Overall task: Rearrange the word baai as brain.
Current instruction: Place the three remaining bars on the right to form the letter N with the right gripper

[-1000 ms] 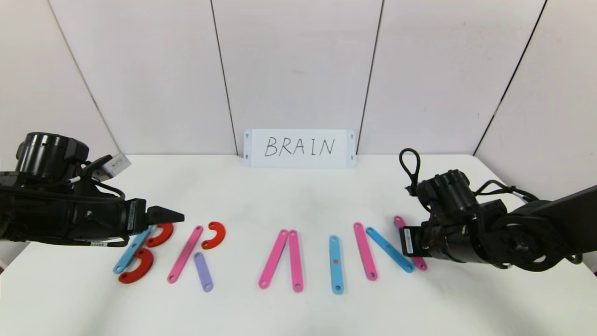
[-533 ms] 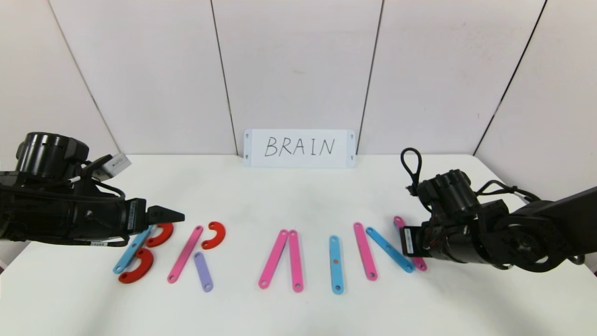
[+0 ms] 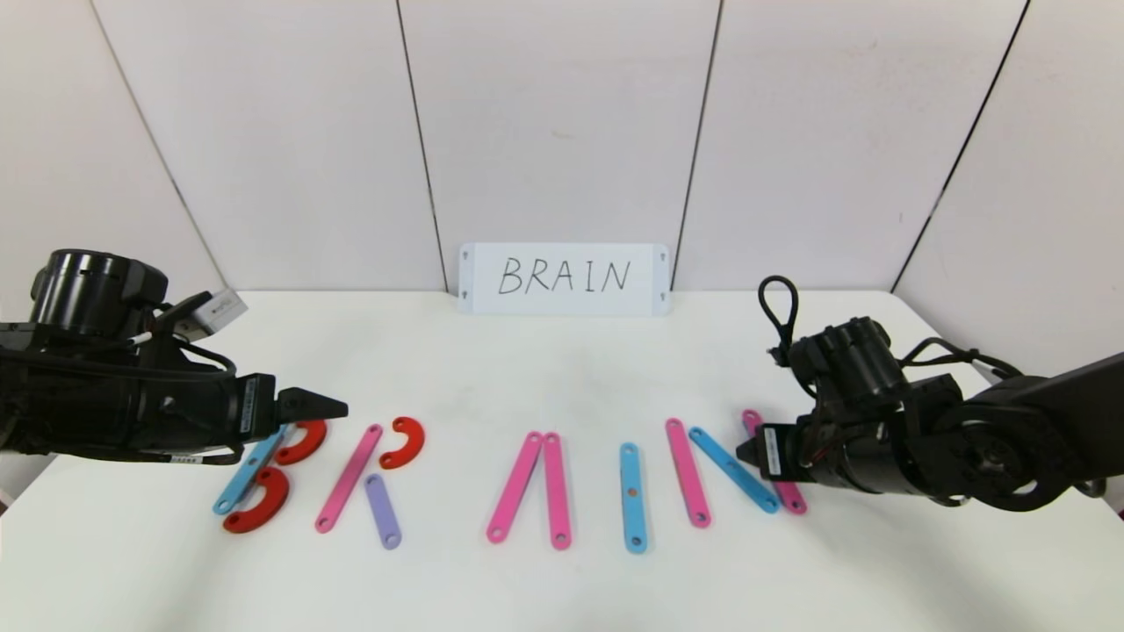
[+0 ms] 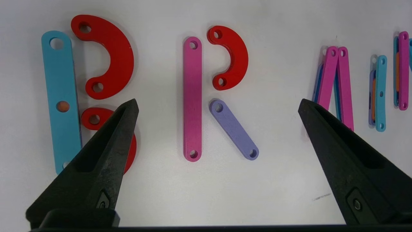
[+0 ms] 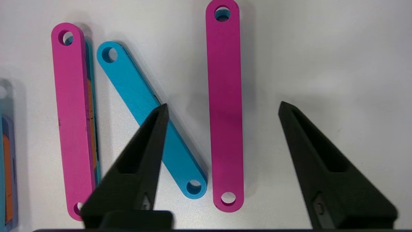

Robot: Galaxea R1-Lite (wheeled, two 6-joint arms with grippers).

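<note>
From the head camera, the plastic letters (image 3: 527, 478) lie in a row along the near edge of the white table (image 3: 562, 369), below the handwritten BRAIN card (image 3: 564, 278) at the far edge; they already read B, R, A, I, N. The left gripper (image 3: 329, 407) hovers over the B near the left edge, the right gripper (image 3: 745, 452) over the N near the right. In the left wrist view its fingers are spread wide and empty above the pink bar (image 4: 192, 98), red curve (image 4: 230, 57) and purple bar (image 4: 234, 129) of the R. In the right wrist view the jaws stand parted, released, straddling the N's pink upright (image 5: 224, 106) beside its blue diagonal (image 5: 151, 117). These pieces look thin, stiff and light (likely slippery); pinching a bar across its width at mid-length seems safest.
</note>
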